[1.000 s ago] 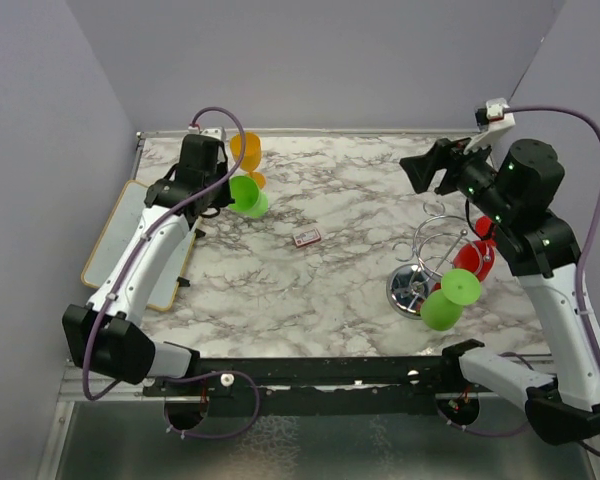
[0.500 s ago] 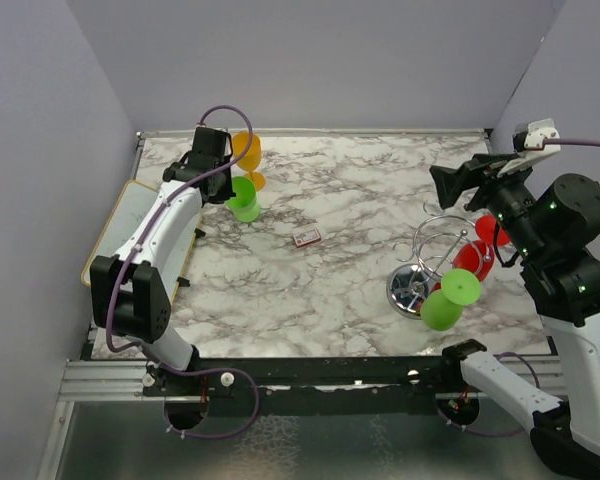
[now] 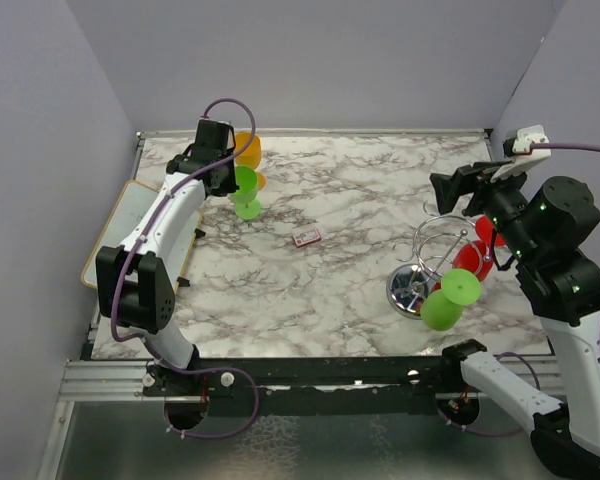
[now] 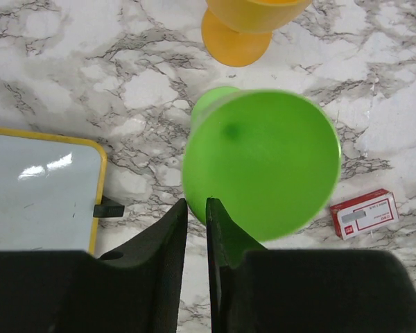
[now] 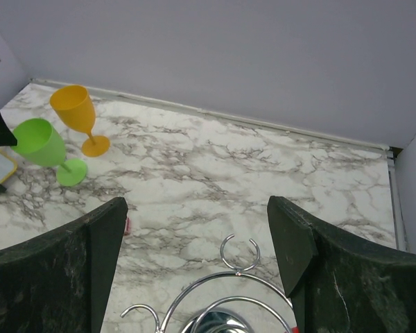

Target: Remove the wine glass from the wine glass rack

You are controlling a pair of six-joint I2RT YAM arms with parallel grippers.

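Counting four wine glasses: two green, one orange and, as far as I can see, one red.

Rack side: the wine glass rack (image 3: 432,232) stands on the marble table (image 3: 360,180) near its right edge, just in front of my right arm. Two glasses hang on it: the rack green glass (image 3: 450,298) on the near side and the red glass (image 3: 472,258) on the right, partly hidden by my arm.

My right gripper (image 5: 195,208) is spread wide and holds nothing. It sits above and behind the rack, not touching it.

Far left corner: the table green glass (image 4: 263,166) and the orange glass (image 4: 246,21) stand just beside each other.

My left gripper (image 4: 195,202) has its fingers nearly together, with only a thin slit between them. Its tips are at the table green glass's rim, and I can't tell whether the rim is pinched.

Also on the table are one small red box (image 4: 364,213) and one yellow-edged whiteboard (image 4: 35,187).
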